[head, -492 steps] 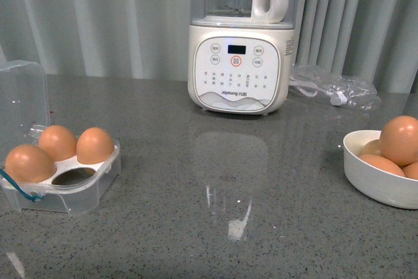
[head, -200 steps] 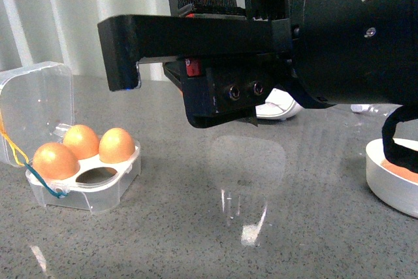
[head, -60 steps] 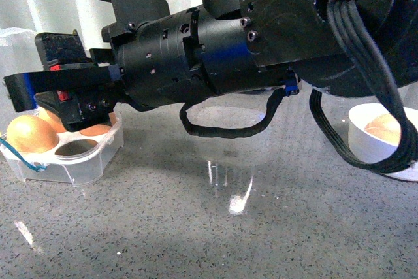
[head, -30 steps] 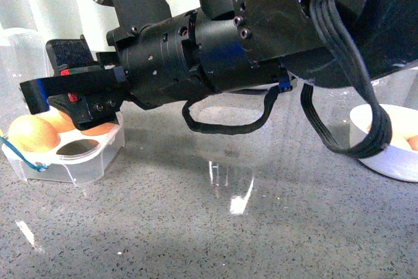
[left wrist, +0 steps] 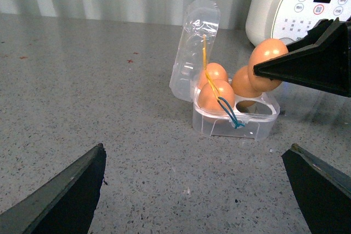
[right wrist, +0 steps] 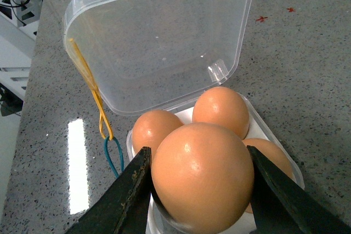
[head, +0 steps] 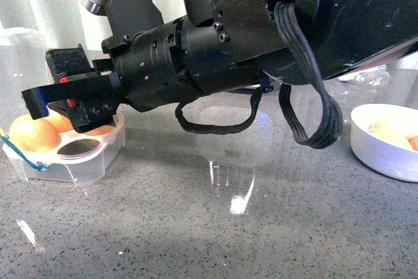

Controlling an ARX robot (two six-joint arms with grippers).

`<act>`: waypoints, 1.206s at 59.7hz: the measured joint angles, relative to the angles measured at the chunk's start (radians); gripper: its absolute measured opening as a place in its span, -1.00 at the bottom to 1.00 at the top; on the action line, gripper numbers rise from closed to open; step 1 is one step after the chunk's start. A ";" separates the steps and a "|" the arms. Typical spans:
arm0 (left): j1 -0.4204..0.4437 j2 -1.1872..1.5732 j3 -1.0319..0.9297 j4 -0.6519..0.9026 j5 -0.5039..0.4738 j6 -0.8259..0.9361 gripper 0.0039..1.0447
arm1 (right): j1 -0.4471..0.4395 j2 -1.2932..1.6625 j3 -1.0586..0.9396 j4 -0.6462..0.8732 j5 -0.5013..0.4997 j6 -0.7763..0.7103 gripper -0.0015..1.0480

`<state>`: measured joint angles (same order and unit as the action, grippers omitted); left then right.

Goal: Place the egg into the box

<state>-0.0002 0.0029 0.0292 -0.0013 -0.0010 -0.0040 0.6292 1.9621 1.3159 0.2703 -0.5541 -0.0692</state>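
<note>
The egg (right wrist: 202, 175) is clamped between the two black fingers (right wrist: 127, 201) of the right gripper (head: 51, 89) and hangs just above the box (left wrist: 236, 129), over the one cell that the front view shows unfilled; whether it touches the tray cannot be told. Three seconds back this gripper was over the middle of the counter (head: 215, 240); half a second back it was already at the box, and it has barely shifted since, though the wrist has turned and the cable loop (head: 317, 106) hangs lower. Three other eggs (right wrist: 220, 110) fill the remaining cells, the clear lid (right wrist: 164, 36) stands open behind them, and the blue-yellow cord (left wrist: 226, 109) trails over the box's front. The left gripper (left wrist: 192, 190) is spread wide, nothing between its fingers, well apart from the box. The right arm (head: 215, 50) fills the front view, hiding the held egg and the blender (left wrist: 299, 6). The white bowl (head: 382, 158) of eggs sits far right.
</note>
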 joint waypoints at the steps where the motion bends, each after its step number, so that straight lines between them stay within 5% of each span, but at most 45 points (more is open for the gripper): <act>1: 0.000 0.000 0.000 0.000 0.000 0.000 0.87 | 0.000 0.000 0.000 -0.002 0.000 0.000 -0.18; 8: 0.000 0.000 0.000 0.000 0.000 0.000 0.87 | 0.000 0.000 0.002 -0.008 0.000 -0.009 -0.15; 30: 0.000 0.000 0.000 0.000 0.000 0.000 0.87 | -0.006 0.000 0.002 -0.006 0.000 -0.012 0.90; 53: 0.000 0.000 0.000 0.000 0.000 0.000 0.87 | -0.052 -0.058 -0.035 0.051 0.024 0.015 0.86; 72: 0.000 0.000 0.000 0.000 0.000 0.000 0.87 | -0.211 -0.267 -0.206 0.174 0.161 0.042 0.86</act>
<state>-0.0002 0.0029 0.0292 -0.0013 -0.0010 -0.0040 0.4187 1.6951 1.1103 0.4442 -0.3927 -0.0269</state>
